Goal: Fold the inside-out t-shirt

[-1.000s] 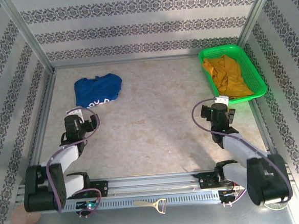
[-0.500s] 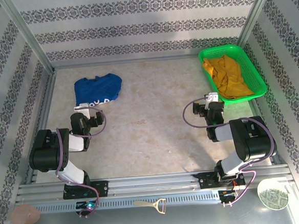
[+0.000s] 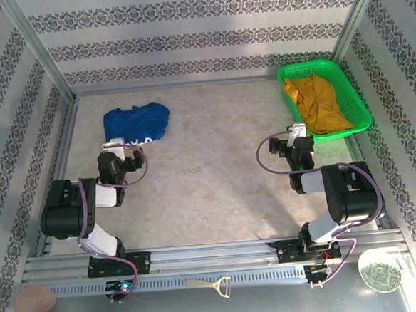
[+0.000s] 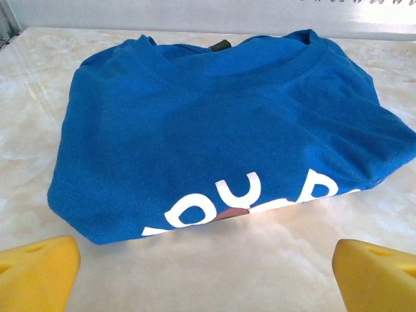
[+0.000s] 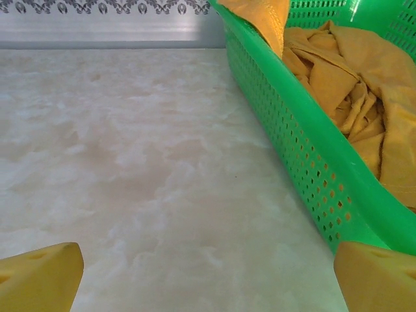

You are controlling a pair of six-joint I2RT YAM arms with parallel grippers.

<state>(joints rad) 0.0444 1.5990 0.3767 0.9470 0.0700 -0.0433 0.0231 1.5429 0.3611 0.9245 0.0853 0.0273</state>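
Cloth: one blue t-shirt (image 4: 214,130), seemingly folded; one yellow garment (image 3: 317,105) in one basket (image 5: 286,143).

Green perforated plastic basket (image 3: 282,74) sits at far-right corner of beige marble-look tabletop (image 3: 216,177), w/ a crumpled mustard-yellow cloth garment (image 3: 319,105) heaped inside, one fold draped over the left rim. White walls w/ dark floral bands (image 3: 199,28) enclose table on 3 sides. Slotted aluminium rail (image 3: 215,259) runs along near edge. In front of it: small pale metal tool w/ looped head (image 3: 211,285) at centre, pinkish round disc (image 3: 34,299) at left, green-white patterned round disc (image 3: 379,270) at right.
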